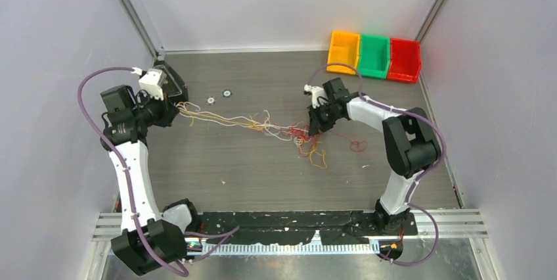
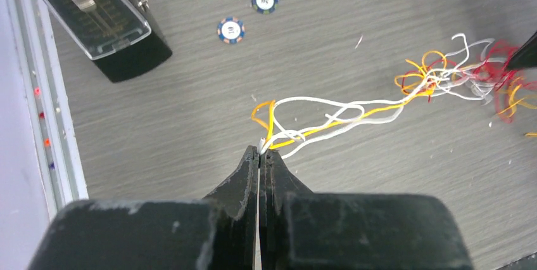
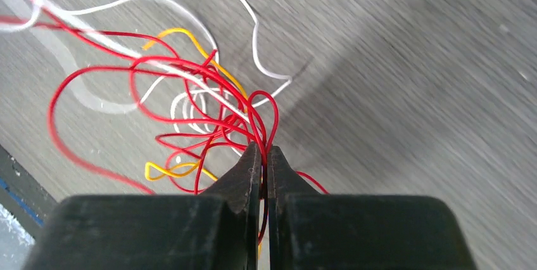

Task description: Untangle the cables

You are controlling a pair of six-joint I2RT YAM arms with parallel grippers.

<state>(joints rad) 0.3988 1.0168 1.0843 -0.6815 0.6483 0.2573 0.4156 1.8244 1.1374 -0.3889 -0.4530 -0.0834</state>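
Left tool pinches white and orange cables tight, right tool pinches red cables; we should pull apart slowly.

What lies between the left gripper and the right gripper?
The cables, strung from the left gripper to the right gripper; the top view shows it.

SITE: robotics lab test cell | ENCLOSURE: plain pale wall panels in aluminium frame posts | BENCH: grey wood-grain tabletop | FIXTURES: left arm and right arm bolted to black base rail at near edge | STORAGE: orange parts bin, green parts bin, red parts bin side by side, far right corner
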